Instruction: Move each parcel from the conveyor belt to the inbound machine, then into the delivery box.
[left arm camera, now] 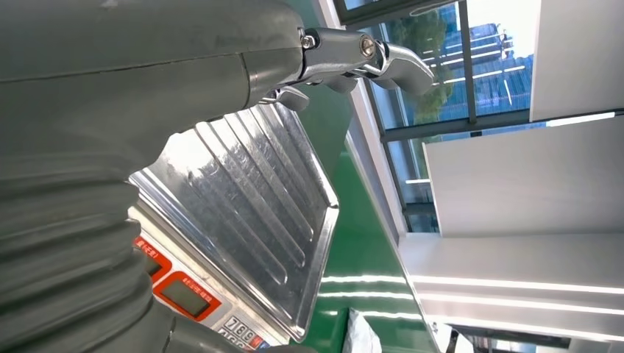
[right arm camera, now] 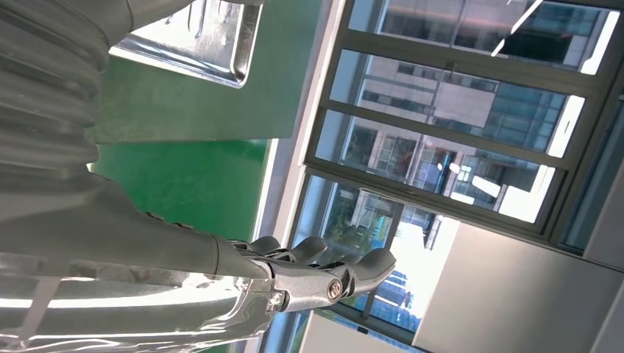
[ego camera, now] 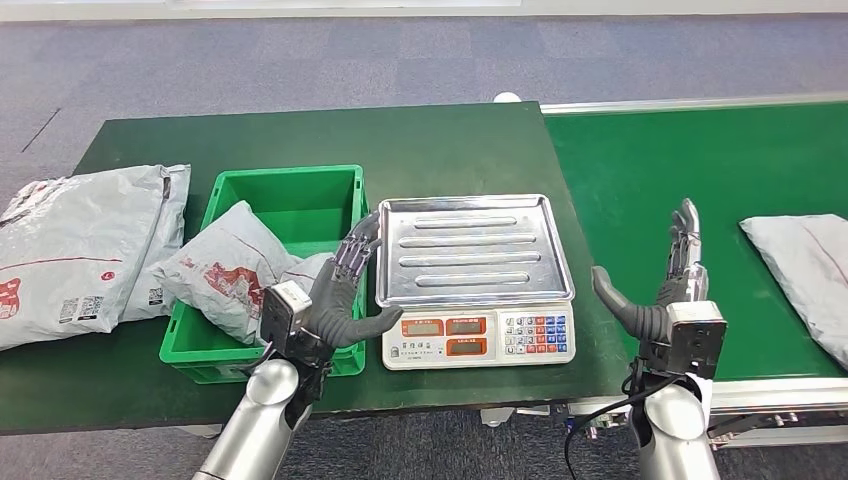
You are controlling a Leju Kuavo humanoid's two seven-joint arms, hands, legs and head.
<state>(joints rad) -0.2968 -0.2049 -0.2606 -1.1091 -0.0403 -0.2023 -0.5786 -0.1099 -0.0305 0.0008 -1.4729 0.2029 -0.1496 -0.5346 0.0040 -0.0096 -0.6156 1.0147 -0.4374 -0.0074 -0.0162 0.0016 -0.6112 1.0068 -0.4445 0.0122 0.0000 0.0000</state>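
A grey parcel lies on the green conveyor belt at the right edge. The inbound machine, a scale with a bare steel tray, stands on the dark green table. Left of it a green delivery box holds a grey parcel with red print. My left hand is open between the box and the scale, holding nothing; its fingers reach only to the tray's left edge. My right hand is open and upright at the belt's near edge, left of the parcel; its fingers are spread.
Two larger grey parcels lie stacked on the table left of the box. The scale's display and keypad face me. The belt's metal frame runs along its near side. Grey carpet lies beyond the table.
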